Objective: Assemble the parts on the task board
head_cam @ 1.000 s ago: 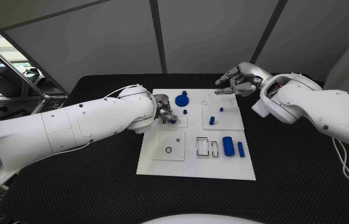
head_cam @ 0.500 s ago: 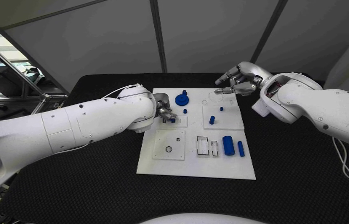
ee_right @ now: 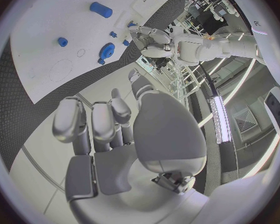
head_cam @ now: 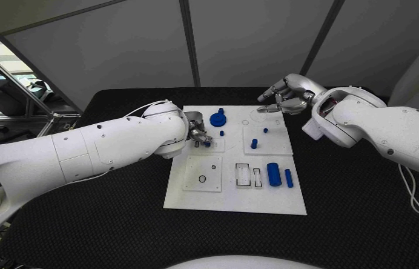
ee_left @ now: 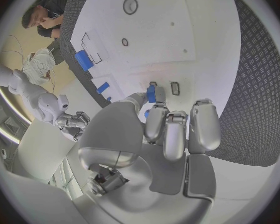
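The white task board lies mid-table. My left hand hangs low over its left middle, thumb and fingers pinching a small blue part just above a small dark slot. My right hand hovers over the board's far right corner, fingers loosely bent and holding nothing. A blue gear-like disc sits at the far end, with short blue pegs standing near the middle. A thick blue cylinder and a thinner blue bar lie at the near right.
Two clear rectangular slots sit beside the cylinder, and a raised plate with a small black ring lies at the near left. Black table surrounds the board. Grey panels stand behind it.
My left hand has stayed in place over the board with the small blue part still pinched. The right hand has hardly moved.
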`<state>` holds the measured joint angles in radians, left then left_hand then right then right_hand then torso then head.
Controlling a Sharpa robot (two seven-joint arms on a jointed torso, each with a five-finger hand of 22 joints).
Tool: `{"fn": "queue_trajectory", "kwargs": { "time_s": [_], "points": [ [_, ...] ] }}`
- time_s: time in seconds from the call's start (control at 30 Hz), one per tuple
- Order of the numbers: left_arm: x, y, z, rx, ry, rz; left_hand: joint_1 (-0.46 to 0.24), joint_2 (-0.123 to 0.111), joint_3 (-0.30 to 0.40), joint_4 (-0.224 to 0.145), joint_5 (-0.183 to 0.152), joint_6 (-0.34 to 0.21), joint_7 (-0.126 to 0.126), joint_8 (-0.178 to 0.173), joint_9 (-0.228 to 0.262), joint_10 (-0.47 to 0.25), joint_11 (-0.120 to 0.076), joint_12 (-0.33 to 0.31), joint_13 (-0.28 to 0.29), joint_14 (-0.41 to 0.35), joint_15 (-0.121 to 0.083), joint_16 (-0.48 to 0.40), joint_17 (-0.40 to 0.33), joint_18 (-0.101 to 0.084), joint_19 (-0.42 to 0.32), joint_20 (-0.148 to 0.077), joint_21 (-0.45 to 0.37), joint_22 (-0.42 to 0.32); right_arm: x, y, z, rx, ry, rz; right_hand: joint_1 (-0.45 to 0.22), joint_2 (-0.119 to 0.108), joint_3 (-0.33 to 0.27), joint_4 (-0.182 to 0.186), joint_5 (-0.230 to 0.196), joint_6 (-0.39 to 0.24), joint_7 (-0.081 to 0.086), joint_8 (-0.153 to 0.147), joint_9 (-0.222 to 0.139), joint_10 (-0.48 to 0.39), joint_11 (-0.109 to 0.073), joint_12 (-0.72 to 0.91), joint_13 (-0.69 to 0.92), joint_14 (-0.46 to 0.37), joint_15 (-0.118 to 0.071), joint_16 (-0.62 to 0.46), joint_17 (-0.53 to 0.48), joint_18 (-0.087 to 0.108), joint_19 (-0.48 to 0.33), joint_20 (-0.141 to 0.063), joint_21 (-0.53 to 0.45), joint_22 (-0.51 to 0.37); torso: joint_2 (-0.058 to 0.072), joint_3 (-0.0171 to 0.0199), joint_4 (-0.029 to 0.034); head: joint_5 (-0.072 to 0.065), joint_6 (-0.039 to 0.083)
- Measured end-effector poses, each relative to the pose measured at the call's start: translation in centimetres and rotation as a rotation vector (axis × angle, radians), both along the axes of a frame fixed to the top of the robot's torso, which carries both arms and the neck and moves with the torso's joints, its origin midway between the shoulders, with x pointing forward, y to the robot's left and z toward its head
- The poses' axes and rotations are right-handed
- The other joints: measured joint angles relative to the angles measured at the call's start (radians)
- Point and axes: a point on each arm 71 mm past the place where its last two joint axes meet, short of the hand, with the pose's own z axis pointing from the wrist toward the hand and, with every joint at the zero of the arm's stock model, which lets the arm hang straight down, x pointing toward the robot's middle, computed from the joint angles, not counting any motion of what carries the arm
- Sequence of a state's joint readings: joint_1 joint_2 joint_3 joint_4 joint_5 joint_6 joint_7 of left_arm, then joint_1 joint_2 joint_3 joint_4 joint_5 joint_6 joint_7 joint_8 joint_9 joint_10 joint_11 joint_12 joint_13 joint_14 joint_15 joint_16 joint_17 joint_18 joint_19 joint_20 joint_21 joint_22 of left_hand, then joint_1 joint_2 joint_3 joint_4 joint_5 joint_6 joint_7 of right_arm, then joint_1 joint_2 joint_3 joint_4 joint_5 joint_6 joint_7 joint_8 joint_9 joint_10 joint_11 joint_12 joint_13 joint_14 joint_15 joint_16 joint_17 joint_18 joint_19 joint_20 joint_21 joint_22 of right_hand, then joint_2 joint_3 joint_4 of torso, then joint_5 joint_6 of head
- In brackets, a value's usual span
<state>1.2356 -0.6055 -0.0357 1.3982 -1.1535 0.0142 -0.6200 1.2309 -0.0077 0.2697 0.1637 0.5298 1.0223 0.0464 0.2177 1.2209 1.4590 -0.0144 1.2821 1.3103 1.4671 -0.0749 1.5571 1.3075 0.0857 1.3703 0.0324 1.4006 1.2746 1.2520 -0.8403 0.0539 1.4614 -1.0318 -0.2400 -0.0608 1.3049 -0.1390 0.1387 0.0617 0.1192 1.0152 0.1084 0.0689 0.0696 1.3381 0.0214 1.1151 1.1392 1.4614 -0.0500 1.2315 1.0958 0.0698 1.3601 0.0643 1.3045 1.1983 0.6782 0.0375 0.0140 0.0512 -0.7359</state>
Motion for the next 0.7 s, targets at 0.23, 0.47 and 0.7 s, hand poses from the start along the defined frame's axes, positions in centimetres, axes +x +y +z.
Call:
{"fn": "queue_trajectory", "kwargs": {
  "time_s": [0.23,0.47,0.7],
  "points": [
    [-0.04,-0.06,-0.06,0.007,0.009,-0.011,-0.004,-0.001,0.001,-0.001,0.0,0.0,0.0,0.0,0.006,0.0,0.0,0.0,0.0,0.0,0.0,0.0,0.0,0.0,0.0,0.0,0.0,0.0,-0.01,0.01,-0.01,-0.001,0.001,0.001,0.0,0.0,0.0,0.0,0.0,0.0,0.0,0.0,0.0,0.0,0.0,0.0,0.0,0.0,0.0,0.0,0.0,0.0,0.0,0.0,0.0,0.0,0.0,0.0,0.0001,0.002,0.0],
    [-0.15,0.01,-0.19,0.016,0.02,-0.018,-0.004,-0.001,0.003,0.0,0.008,0.0,0.0,0.0,0.018,0.002,-0.002,0.0,0.0,0.0,0.0,0.0,0.0,0.0,0.0,0.0,0.0,0.002,-0.01,-0.02,-0.02,-0.002,0.003,0.002,-0.003,0.003,0.0,0.0,0.0,0.0,0.0,0.0,0.0,0.0,0.0,0.0,0.0,0.0,0.0,-0.004,0.0,0.0,0.0,0.0,0.0,0.0,0.0,-0.0006,0.0012,0.002,-0.002],
    [-0.17,0.13,-0.24,0.019,0.023,-0.018,-0.014,-0.004,0.007,-0.001,0.02,0.004,-0.004,-0.001,0.018,0.004,-0.003,0.004,0.0,0.0,0.0,0.004,0.0,0.0,0.004,-0.004,0.0,0.004,0.01,-0.03,-0.04,-0.003,0.004,0.002,-0.004,0.004,0.0,0.0,0.0,0.0,0.0,0.0,0.0,0.0,0.0,0.0,0.0,0.0,0.0,-0.004,0.0,0.0,0.0,0.0,0.0,0.0,0.0,-0.0007,0.0017,0.002,-0.003]
  ]
}}
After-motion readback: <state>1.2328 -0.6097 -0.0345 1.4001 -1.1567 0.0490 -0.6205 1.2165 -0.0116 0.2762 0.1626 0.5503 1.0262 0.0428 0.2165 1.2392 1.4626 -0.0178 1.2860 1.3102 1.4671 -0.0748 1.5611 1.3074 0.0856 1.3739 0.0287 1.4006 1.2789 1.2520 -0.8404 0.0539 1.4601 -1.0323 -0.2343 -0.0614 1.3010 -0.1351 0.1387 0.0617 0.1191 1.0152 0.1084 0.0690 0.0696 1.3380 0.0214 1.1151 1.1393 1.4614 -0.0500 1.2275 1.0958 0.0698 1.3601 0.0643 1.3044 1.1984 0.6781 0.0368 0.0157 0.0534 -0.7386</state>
